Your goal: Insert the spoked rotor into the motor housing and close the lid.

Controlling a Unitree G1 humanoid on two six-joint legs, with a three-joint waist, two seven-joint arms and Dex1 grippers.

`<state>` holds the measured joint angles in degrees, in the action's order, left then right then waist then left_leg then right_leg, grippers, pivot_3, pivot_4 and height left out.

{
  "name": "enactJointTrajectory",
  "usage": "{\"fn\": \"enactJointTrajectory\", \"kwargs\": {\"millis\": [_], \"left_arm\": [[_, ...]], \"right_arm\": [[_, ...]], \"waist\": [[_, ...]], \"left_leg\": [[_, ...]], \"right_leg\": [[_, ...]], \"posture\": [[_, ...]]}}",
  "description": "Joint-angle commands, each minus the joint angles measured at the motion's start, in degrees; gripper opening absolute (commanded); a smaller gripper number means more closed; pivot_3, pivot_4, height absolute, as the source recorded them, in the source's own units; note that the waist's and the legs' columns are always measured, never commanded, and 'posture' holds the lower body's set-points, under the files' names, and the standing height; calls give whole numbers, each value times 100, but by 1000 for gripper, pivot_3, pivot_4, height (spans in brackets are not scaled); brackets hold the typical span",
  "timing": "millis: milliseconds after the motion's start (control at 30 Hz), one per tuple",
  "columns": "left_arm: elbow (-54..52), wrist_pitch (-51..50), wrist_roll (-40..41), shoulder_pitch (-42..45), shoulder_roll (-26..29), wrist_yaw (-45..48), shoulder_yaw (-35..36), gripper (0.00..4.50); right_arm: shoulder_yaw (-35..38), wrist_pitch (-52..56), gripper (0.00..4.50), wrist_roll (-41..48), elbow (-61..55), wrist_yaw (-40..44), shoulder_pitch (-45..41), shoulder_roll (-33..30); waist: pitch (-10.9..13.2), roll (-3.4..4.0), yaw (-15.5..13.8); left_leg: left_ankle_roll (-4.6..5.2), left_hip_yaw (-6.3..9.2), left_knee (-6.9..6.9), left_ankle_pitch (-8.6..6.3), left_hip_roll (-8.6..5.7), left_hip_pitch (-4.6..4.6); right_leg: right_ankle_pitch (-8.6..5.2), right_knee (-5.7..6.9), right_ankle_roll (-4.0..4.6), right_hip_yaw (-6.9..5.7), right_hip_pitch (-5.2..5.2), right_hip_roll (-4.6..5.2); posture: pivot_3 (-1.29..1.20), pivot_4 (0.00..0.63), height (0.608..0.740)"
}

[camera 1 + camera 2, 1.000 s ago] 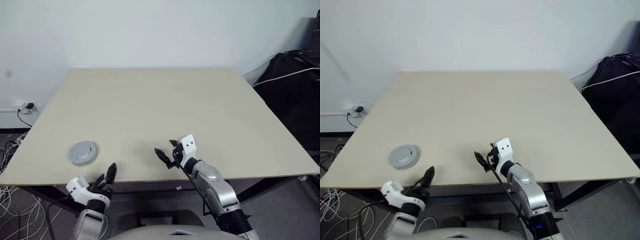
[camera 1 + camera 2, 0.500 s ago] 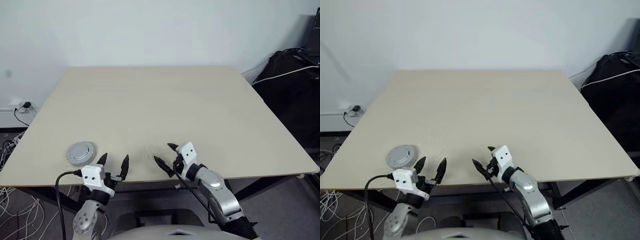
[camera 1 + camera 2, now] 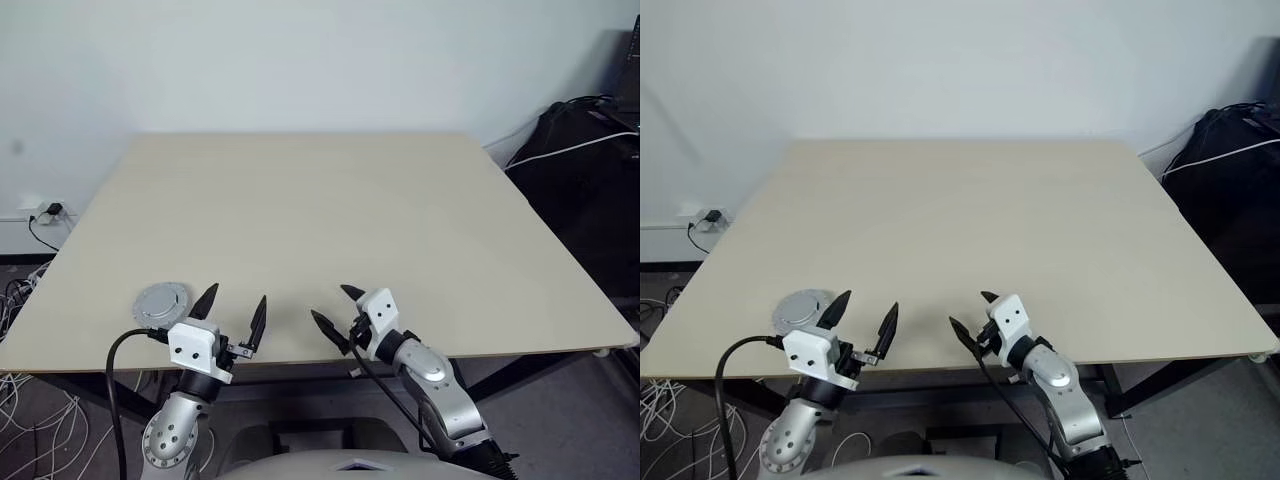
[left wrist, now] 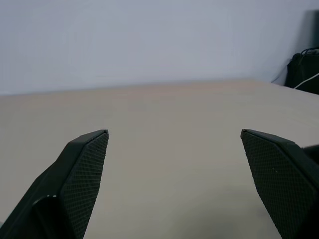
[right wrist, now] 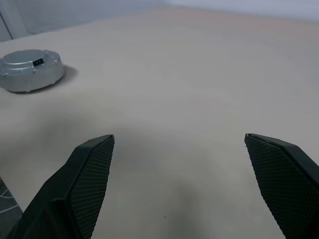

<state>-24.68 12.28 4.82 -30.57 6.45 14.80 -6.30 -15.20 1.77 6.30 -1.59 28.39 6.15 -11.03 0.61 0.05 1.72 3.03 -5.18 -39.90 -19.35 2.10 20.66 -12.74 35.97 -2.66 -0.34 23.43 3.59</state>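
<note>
One grey round disc unit — one table — two pincers: left pincer, right pincer.

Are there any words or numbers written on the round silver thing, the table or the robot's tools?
None can be read.
The round silver disc has a small dark marking on top, too small to read.
The table is plain.
The left tool and right tool, both open, carry no lettering.
</note>
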Motion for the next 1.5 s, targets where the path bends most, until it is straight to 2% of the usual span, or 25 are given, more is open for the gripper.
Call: {"fn": "enactJointTrajectory", "kwargs": {"millis": [33,267,467,700,867,1500], "left_arm": [[-642,-282,-47,-48,20,-118,-108,4485],[-1429,-806,-261,-315,-20,-381,-496,4485],[-2023,-1273,-680,-500,-140,-719,-1137,4485],[-1986,-1423,-1150,-457,-244,-1073,-1756,4485],[-1686,-1308,-1209,-327,-280,-1209,-1846,4485],[-1687,-1262,-1088,-306,-189,-1245,-1771,4485]], "right_arm": [[95,-112,4500,30,-36,-14,-59,25],[118,-105,4500,39,20,-32,-64,51],[132,-140,4500,26,101,-34,-63,52],[142,-155,4500,0,136,-35,-78,68],[140,-191,4500,-27,155,-37,-86,68],[106,-227,4500,-78,80,-70,-84,68]], "waist": [[1,-1,-3],[5,-1,-3],[11,-2,-3],[13,-1,-9],[14,0,-15],[14,1,-18]], "left_leg": [[0,0,0,0,0,-1],[0,0,0,0,0,-2],[0,1,0,0,0,-2],[0,1,0,0,0,-2],[0,1,0,0,1,-3],[1,0,-1,1,0,-3]], "right_leg": [[0,0,0,0,-1,0],[0,0,0,0,0,-1],[-1,1,-1,1,0,-2],[-2,2,-2,1,1,-3],[-2,2,-2,1,2,-3],[-1,2,-1,1,1,-3]], "posture": [[0,0,740],[0,0,740],[0,0,740],[0,0,740],[0,0,740],[0,0,740]]}}
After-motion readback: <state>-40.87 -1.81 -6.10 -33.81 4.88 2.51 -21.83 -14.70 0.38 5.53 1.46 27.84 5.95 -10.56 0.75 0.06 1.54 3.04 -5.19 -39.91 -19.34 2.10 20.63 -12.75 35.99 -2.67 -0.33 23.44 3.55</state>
